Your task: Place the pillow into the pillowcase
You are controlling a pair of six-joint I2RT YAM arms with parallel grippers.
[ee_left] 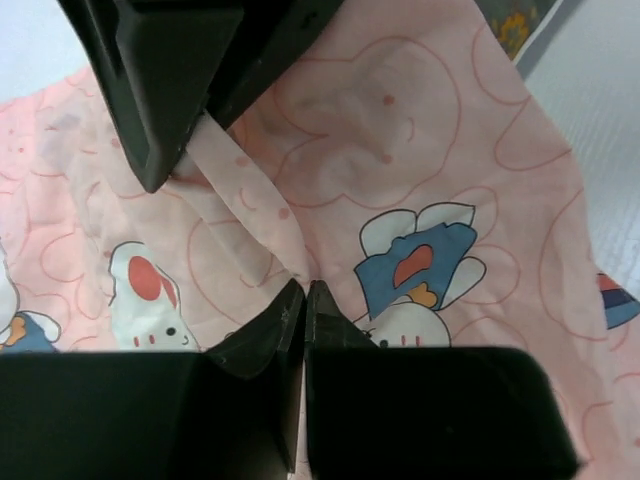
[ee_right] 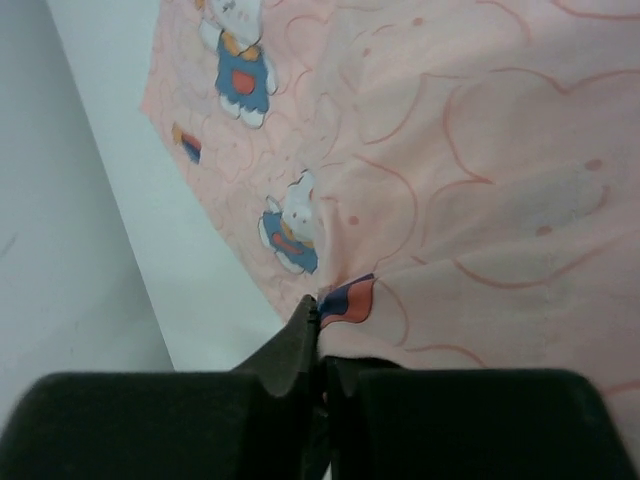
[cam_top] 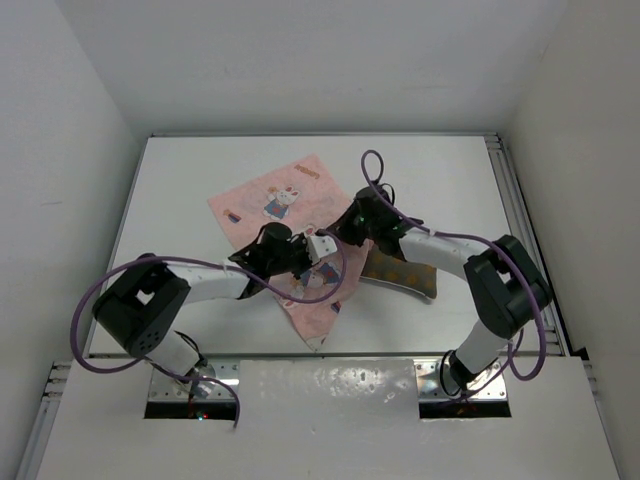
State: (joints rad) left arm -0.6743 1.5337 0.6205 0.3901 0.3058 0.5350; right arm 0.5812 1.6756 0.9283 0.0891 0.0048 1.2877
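The pink pillowcase point(cam_top: 285, 200) lies crumpled mid-table. The olive-brown dotted pillow point(cam_top: 405, 275) shows only partly, sticking out from under the cloth at the right; a corner of the pillow point(ee_left: 515, 22) also shows in the left wrist view. My left gripper point(cam_top: 300, 262) is shut, and in its own view the left gripper point(ee_left: 305, 290) pinches a raised fold of the pillowcase point(ee_left: 400, 130). My right gripper point(cam_top: 350, 228) is close beside it. In the right wrist view, the right gripper point(ee_right: 318, 308) is shut on a bunched edge of the pillowcase point(ee_right: 480, 150). Its dark fingers point(ee_left: 165, 90) hold the same fold.
The white table point(cam_top: 180, 190) is boxed in by pale walls at the left, back and right, with a metal rail point(cam_top: 520, 210) along the right edge. Purple cables point(cam_top: 372, 160) loop above both arms. Bare table point(ee_right: 150, 260) lies left of the cloth.
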